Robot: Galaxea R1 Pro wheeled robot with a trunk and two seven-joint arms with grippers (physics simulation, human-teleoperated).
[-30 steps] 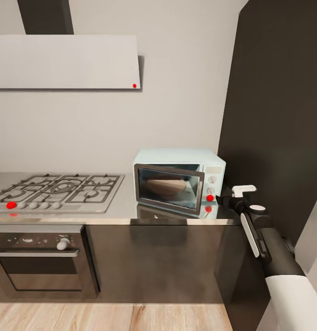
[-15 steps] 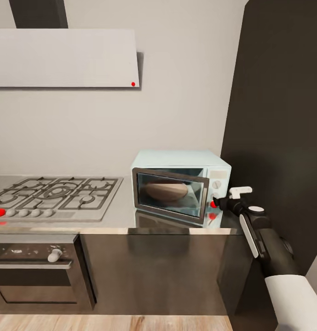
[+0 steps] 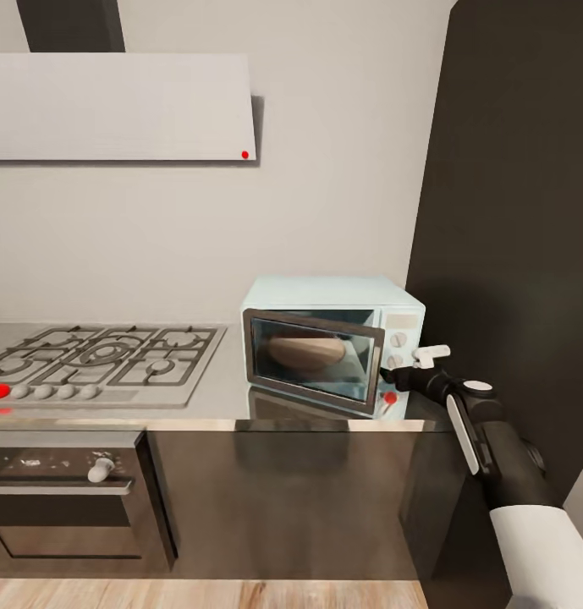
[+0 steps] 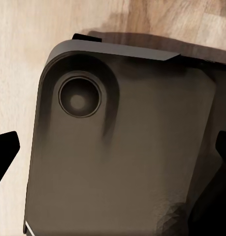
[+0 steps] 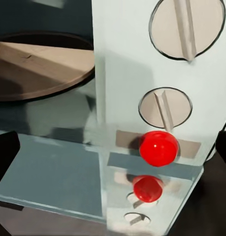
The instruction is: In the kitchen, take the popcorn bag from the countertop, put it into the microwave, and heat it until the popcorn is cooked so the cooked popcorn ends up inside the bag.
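Round plate inside microwave [image 3: 333,338], door ajar. Right gripper [image 3: 409,365] at knob panel, open, empty. Step: opening door. Next: swing door further open.

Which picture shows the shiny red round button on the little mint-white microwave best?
The right wrist view: the shiny red round button sits big and sharp under two pale knobs on the mint-white microwave. In the head view it is a tiny red dot beside the right gripper. The left wrist view faces a dark panel.
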